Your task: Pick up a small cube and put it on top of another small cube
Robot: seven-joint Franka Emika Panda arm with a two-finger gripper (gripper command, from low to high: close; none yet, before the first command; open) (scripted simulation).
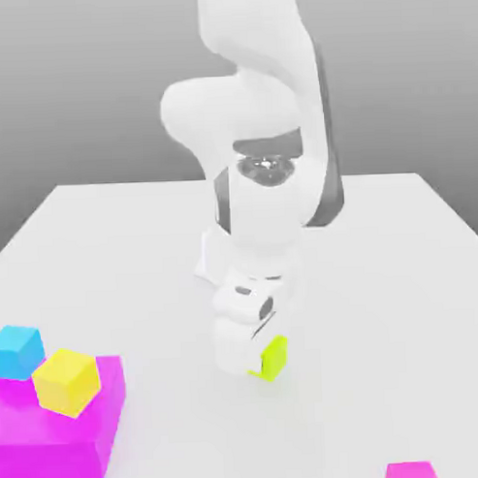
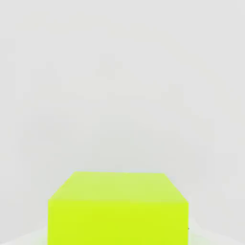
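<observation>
The small cube (image 1: 273,358), lime yellow-green, rests on the white table just below the arm's white hand. My gripper (image 1: 259,362) is lowered straight onto it and is shut on it, with the hand covering the cube's side toward the exterior view's left. In the hand view the small cube (image 2: 118,210) looms very close, its top and front faces showing. Another small cube (image 1: 411,472), magenta-pink, lies at the near edge toward the exterior view's right, well apart from the gripper.
A large flat magenta block (image 1: 90,437) sits at the near corner on the exterior view's left. A warm yellow cube (image 1: 66,382) and a cyan cube (image 1: 16,351) stand on it. The white table (image 1: 381,306) spreads between both cubes.
</observation>
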